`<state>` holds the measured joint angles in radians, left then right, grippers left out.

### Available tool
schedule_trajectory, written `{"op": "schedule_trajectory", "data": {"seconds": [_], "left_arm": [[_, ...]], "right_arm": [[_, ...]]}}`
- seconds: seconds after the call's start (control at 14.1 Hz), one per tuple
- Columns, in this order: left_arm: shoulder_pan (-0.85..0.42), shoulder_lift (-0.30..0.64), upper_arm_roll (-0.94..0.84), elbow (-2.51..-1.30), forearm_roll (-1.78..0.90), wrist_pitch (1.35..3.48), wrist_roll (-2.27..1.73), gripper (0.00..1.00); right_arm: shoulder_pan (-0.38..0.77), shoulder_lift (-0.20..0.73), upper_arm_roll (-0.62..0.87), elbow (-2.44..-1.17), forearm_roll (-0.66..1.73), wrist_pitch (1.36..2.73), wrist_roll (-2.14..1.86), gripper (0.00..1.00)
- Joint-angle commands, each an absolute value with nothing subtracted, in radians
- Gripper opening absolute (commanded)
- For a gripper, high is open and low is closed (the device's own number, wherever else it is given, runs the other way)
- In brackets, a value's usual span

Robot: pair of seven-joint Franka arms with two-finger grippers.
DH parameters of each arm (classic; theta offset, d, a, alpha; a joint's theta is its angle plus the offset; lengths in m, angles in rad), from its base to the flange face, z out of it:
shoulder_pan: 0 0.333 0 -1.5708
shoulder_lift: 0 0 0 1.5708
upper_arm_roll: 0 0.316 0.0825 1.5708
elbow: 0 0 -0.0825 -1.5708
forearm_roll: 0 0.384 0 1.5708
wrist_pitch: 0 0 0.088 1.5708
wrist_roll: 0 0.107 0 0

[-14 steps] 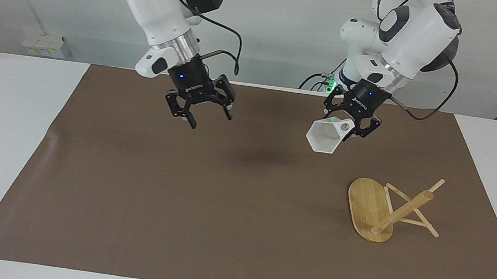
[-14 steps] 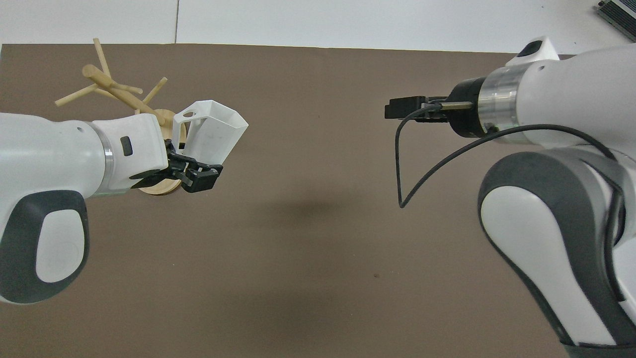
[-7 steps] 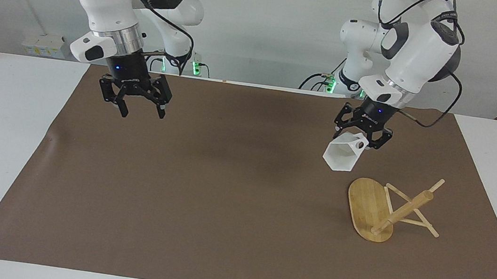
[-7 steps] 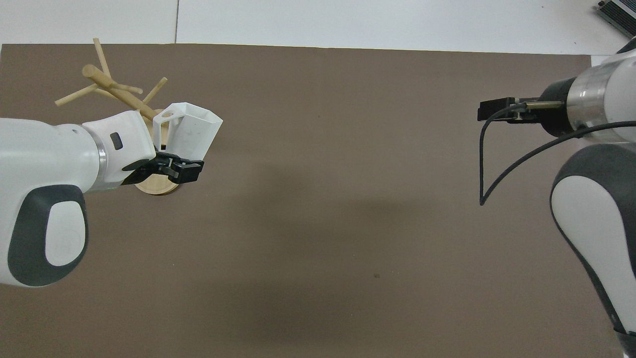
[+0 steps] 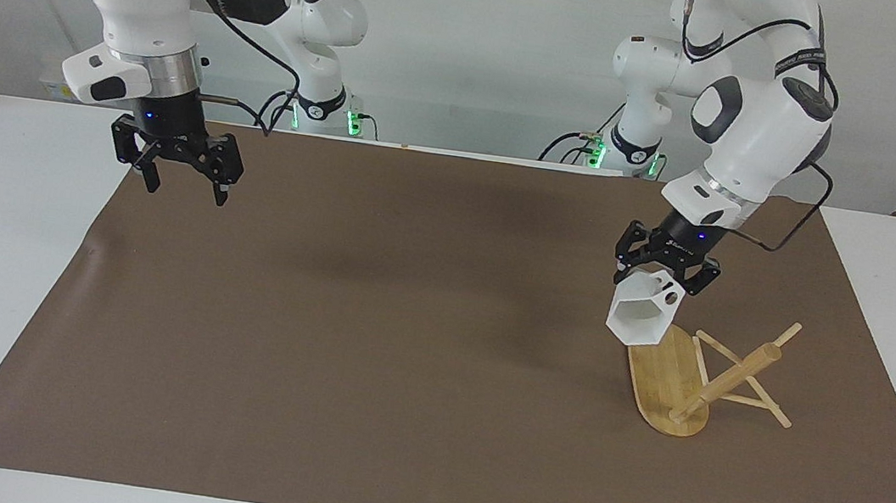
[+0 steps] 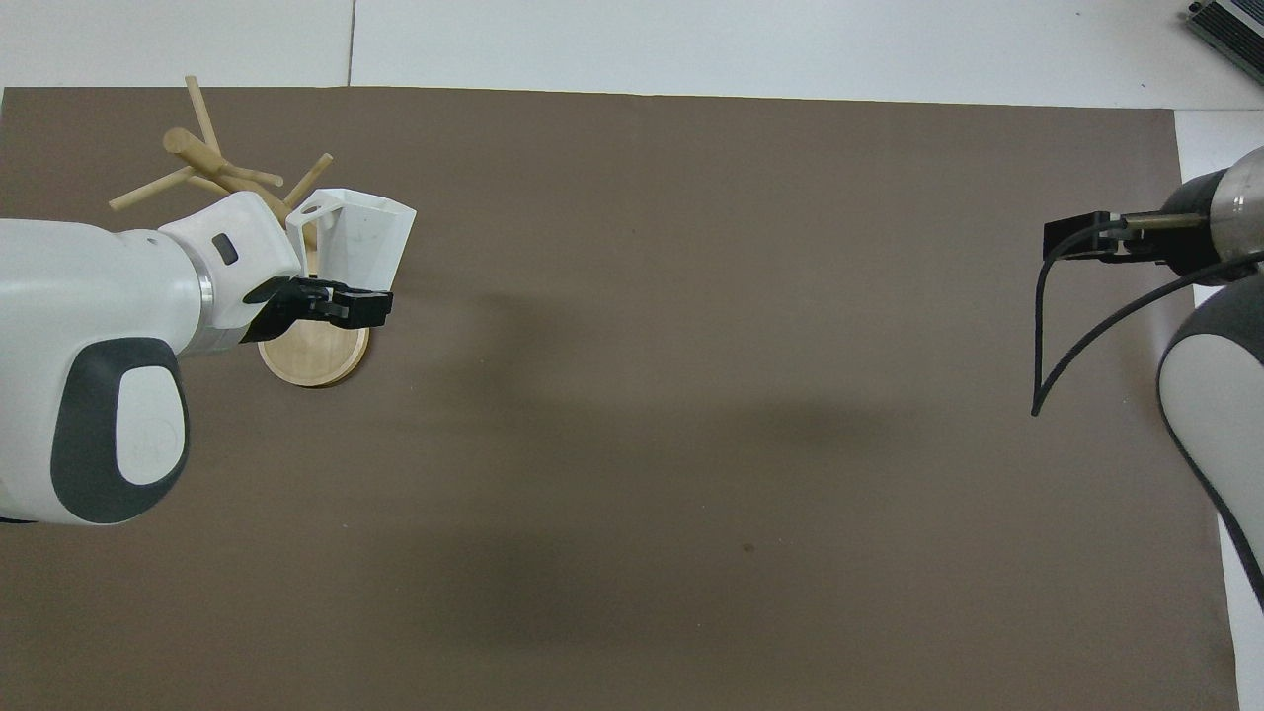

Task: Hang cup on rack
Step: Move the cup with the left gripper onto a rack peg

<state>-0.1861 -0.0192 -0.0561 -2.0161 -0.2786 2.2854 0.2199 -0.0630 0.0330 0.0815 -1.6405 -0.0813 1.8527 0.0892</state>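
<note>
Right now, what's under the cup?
The cup, held up by the left gripper, hangs by the rack base's side toward the mat's middle. Part of the base is hidden; nothing but the mat shows underneath.

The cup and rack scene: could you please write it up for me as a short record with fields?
cup: white, faceted, tilted, held in the air by the rack's base
rack: bamboo, at the left arm's end of the brown mat, no cup on its pegs
left gripper: shut on the cup
right gripper: open, holds nothing, waits over the mat's edge at the right arm's end
</note>
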Motion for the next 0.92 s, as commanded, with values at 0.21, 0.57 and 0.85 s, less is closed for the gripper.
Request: {"op": "schedule_trajectory", "data": {"seconds": [0.21, 0.57, 0.85], "left_arm": [[-0.167, 0.048, -0.060, -1.934, -0.245, 2.306, 0.147, 0.00], [-0.153, 0.075, -0.060, -1.913, -0.216, 2.306, 0.031, 0.00], [-0.153, 0.093, -0.060, -1.884, -0.215, 2.306, -0.020, 0.00]], "right_arm": [[-0.067, -0.008, 0.063, -1.697, -0.100, 1.842, 0.084, 1.00], [-0.067, -0.005, 0.041, -1.687, -0.110, 1.847, 0.077, 1.00], [-0.067, -0.005, 0.043, -1.686, -0.072, 1.825, 0.077, 1.00]]}}
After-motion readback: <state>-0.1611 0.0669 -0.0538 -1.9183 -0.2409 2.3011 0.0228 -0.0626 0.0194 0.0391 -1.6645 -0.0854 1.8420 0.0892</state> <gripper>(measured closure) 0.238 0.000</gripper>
